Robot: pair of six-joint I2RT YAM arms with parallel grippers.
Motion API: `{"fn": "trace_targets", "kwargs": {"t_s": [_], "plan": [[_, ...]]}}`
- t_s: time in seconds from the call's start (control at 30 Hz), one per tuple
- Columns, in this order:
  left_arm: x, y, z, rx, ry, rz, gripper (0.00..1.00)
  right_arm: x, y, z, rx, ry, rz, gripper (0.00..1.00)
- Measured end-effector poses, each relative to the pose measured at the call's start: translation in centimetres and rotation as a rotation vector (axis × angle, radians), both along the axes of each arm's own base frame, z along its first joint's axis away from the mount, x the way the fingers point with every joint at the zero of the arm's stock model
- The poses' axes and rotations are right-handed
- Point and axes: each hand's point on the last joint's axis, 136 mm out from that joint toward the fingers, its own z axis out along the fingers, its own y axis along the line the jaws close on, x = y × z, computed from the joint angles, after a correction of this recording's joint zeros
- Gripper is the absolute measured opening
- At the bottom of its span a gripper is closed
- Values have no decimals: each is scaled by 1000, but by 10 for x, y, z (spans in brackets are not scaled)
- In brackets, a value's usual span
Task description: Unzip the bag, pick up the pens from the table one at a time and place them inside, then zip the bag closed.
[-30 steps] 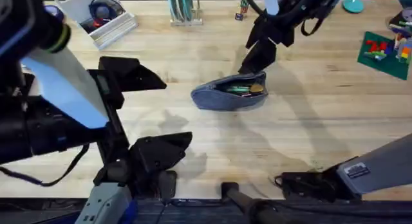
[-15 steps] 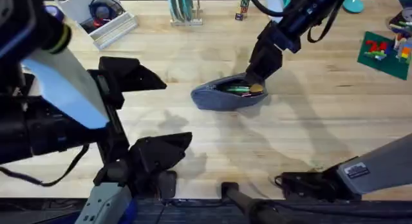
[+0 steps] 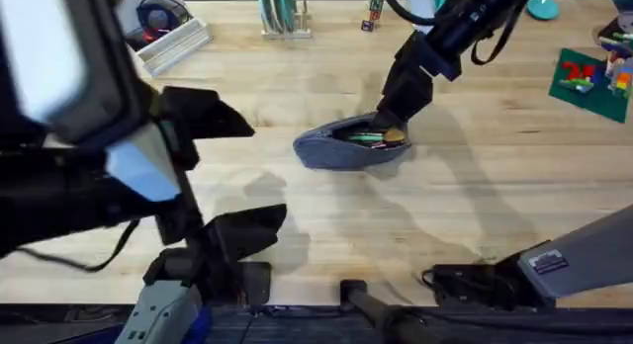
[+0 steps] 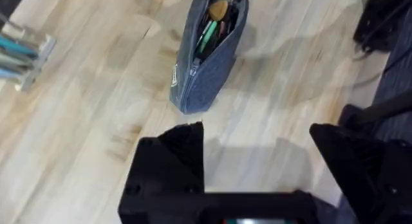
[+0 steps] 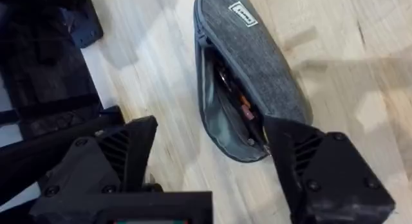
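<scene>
A grey-blue fabric bag lies on its side near the middle of a light wooden counter. Its zipper is open along the top, and the mouth gapes. Inside it are several pens, among them a green one and a darker one, with a brownish rounded end showing at one side. In the left wrist view the bag has a small label sewn near its closed, rounded end, and the pens sit bunched in the opening.

The right arm reaches in from the far right side of the counter. The right tool hovers above the right end of the bag. Its two black fingers stand wide apart and hold nothing. In the right wrist view the bag lies just beyond and between those spread fingers, with the pens visible inside the opening.

The left arm is raised close under the overhead camera at the left, large and dark. The left tool hangs above bare counter, well apart from the bag, its fingers spread wide and empty.

Along the far edge of the counter are a white tray holding small objects, a rack of teal plates, and a green board with coloured blocks.
</scene>
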Motion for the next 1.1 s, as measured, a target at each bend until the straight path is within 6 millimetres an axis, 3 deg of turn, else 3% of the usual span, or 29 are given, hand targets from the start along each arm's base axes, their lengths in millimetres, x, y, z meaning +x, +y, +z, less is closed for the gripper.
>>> {"fn": "trace_targets", "kwargs": {"t_s": [0.43,0.8,1.1], "plan": [[18,-11,-57,-12,56,-186,993,-2,-1,0,-3,10,-1,997],[65,-18,-98,-40,110,-333,994,-2,-1,0,-3,10,0,997],[85,-25,-121,-96,90,-422,995,-2,-1,0,-4,12,-3,996]]}}
